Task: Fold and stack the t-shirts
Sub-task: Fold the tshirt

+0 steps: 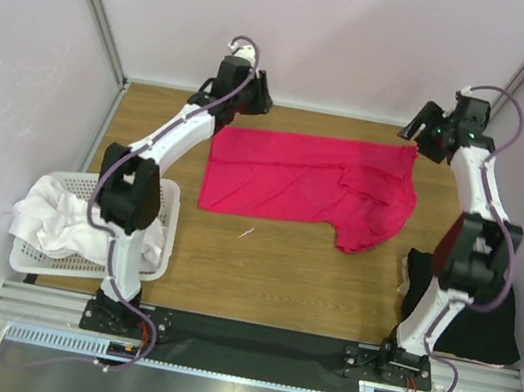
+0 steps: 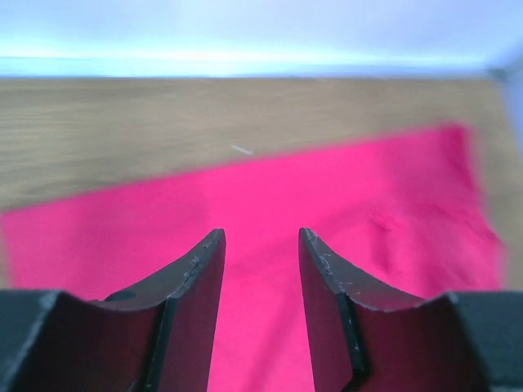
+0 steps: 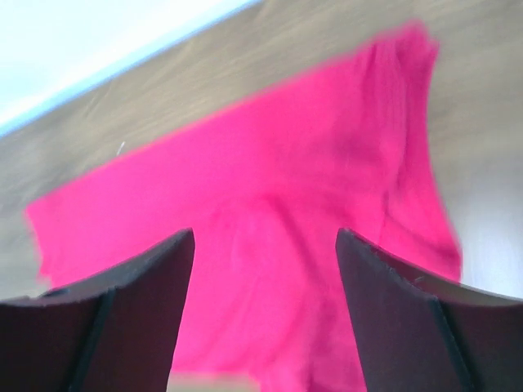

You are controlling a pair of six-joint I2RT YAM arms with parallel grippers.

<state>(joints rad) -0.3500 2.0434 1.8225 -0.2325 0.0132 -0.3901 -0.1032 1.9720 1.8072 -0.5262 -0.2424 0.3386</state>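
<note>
Both spread, empty: left gripper (image 2: 260, 235) over pink shirt (image 1: 306, 178) upper-left corner, right gripper (image 3: 265, 237) upper-right; long axis left-right.

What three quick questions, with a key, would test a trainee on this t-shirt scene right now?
1. Fill in: the cloth heaped in the basket is coloured ___.
2. Where does the black t-shirt lie? A) in the basket; B) beside the right arm's base; C) under the pink t-shirt.
3. True or false: the left gripper is shut on the pink t-shirt.

Key: 1 white. 2 B. 3 false; it is open above the shirt, holding nothing.
</note>
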